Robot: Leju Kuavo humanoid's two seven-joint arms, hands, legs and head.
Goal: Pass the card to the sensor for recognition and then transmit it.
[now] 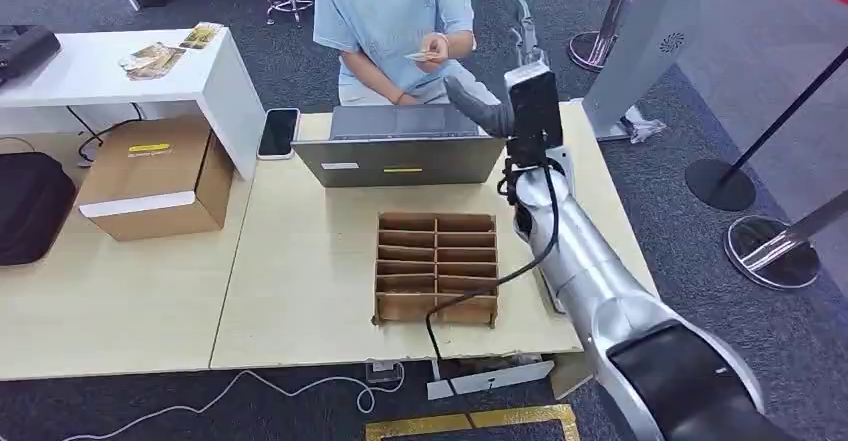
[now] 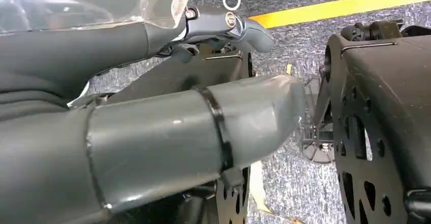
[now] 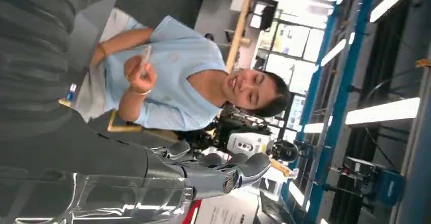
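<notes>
The right hand (image 1: 505, 86) is raised at 1 o'clock behind the laptop (image 1: 400, 146), fingers apart and empty; the person's hand (image 1: 437, 49) holds the card (image 1: 417, 56); the left hand (image 2: 152, 127) state I cannot tell

We see a pale, matt wood-look table (image 1: 300, 291) bearing a brown corrugated cardboard divider tray (image 1: 437, 267). Behind the tray stands a laptop (image 1: 400, 147) in brushed grey metal. Right of the tray the right arm (image 1: 590, 271) shines as smooth silver metal, its right hand (image 1: 505, 86) matt grey plastic.
</notes>
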